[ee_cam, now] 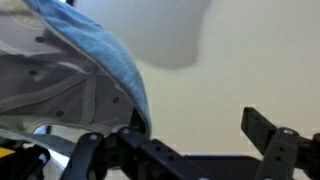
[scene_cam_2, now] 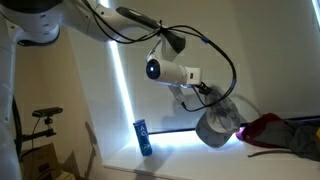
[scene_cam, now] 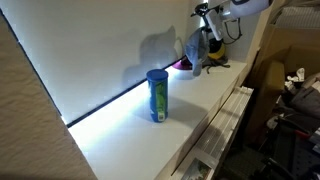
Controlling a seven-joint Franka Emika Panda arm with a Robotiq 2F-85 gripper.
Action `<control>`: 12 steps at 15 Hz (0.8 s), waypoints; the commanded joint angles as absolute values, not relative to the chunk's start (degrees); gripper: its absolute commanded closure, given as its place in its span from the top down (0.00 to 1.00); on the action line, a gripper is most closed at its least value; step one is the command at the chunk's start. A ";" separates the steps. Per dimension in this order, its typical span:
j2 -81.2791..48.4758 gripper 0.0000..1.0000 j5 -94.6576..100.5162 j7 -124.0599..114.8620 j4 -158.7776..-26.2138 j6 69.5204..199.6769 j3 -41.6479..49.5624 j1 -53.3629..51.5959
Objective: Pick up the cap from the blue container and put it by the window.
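The grey-blue cap [scene_cam: 193, 48] hangs at my gripper [scene_cam: 207, 36] near the window [scene_cam: 100, 50], above the far end of the white sill. It also shows as a grey bundle under the gripper [scene_cam_2: 205, 100] in an exterior view [scene_cam_2: 215, 127]. In the wrist view the cap [ee_cam: 70, 60] lies against one finger, while the jaws [ee_cam: 198, 125] are spread wide with nothing between the tips. The blue container [scene_cam: 157, 95] stands upright and bare on the sill, well apart from the gripper; it also shows in an exterior view [scene_cam_2: 144, 137].
A purple cap [scene_cam: 183, 66] and a yellow-and-black thing [scene_cam: 215, 60] lie on the white sill [scene_cam: 200, 105] under and beside the gripper. The sill's front edge drops to a radiator and cluttered floor [scene_cam: 295, 100]. Cables loop from the arm [scene_cam_2: 215, 55].
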State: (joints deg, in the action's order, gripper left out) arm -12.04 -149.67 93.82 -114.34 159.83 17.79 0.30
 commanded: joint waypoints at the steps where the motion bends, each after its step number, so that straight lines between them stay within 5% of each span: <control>1: -12.50 1.00 -147.92 92.10 -110.57 175.39 17.30 -1.43; 7: -12.60 1.00 -126.87 64.66 -117.07 189.11 -5.03 8.97; 8: -12.49 1.00 -129.61 68.87 -114.32 187.86 1.88 3.78; 12: -12.48 1.00 -117.93 54.14 -118.89 188.12 -1.82 4.08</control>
